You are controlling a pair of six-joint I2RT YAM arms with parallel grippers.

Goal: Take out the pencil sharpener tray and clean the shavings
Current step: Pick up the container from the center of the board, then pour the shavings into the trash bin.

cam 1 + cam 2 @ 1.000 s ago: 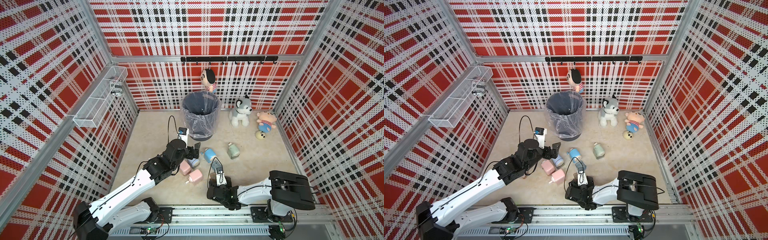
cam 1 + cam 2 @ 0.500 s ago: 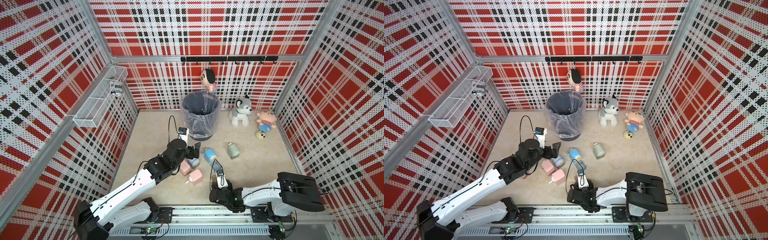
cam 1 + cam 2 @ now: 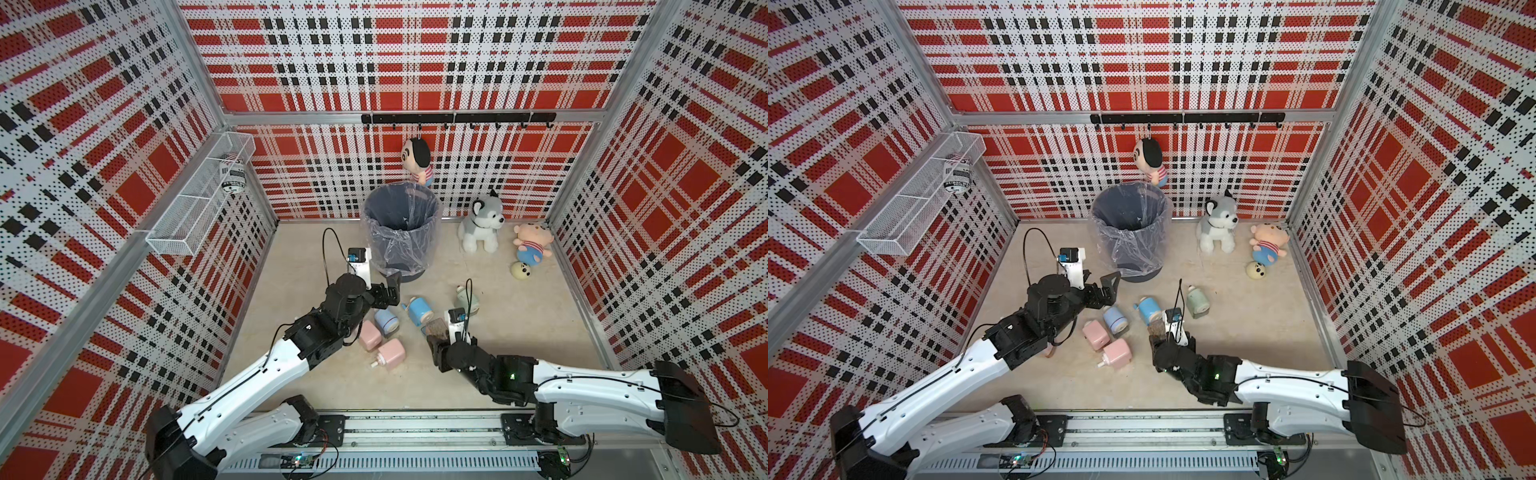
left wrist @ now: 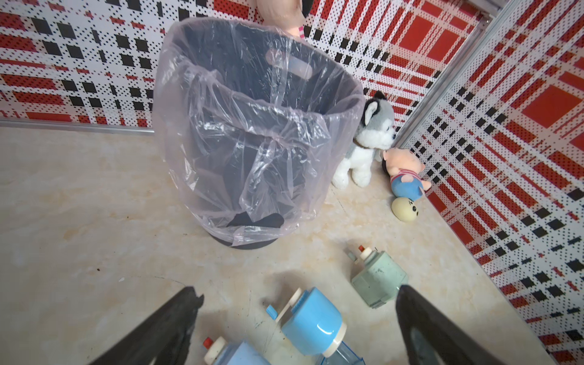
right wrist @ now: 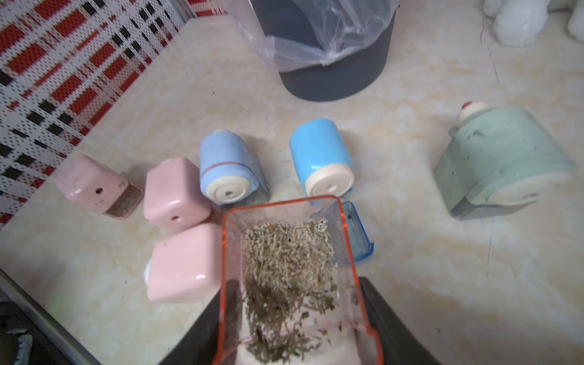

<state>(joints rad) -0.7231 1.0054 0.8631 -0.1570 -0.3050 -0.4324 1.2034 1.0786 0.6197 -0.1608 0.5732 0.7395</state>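
My right gripper (image 5: 294, 316) is shut on a clear, red-rimmed pencil sharpener tray (image 5: 284, 252) heaped with brown shavings (image 5: 287, 268). In both top views the tray (image 3: 435, 328) (image 3: 1157, 329) is held well above the floor, in front of a bright blue sharpener (image 3: 417, 309). Several sharpeners lie in a cluster: pink (image 5: 183, 262), light blue (image 5: 227, 167), bright blue (image 5: 320, 155) and green (image 5: 502, 158). My left gripper (image 3: 388, 291) (image 4: 297, 292) hangs open and empty over the blue ones, beside the base of the lined bin (image 3: 401, 232).
The bin (image 4: 252, 126) stands at the back centre. A clear blue tray (image 5: 357, 230) sticks out of the bright blue sharpener. A husky plush (image 3: 480, 224), a doll (image 3: 532, 245) and a yellow ball toy (image 3: 521, 270) lie back right. A wire basket (image 3: 199, 208) hangs on the left wall.
The right gripper's jaws have closed on the tray, and that arm's elbow has swung out to the right. The left arm has moved slightly.
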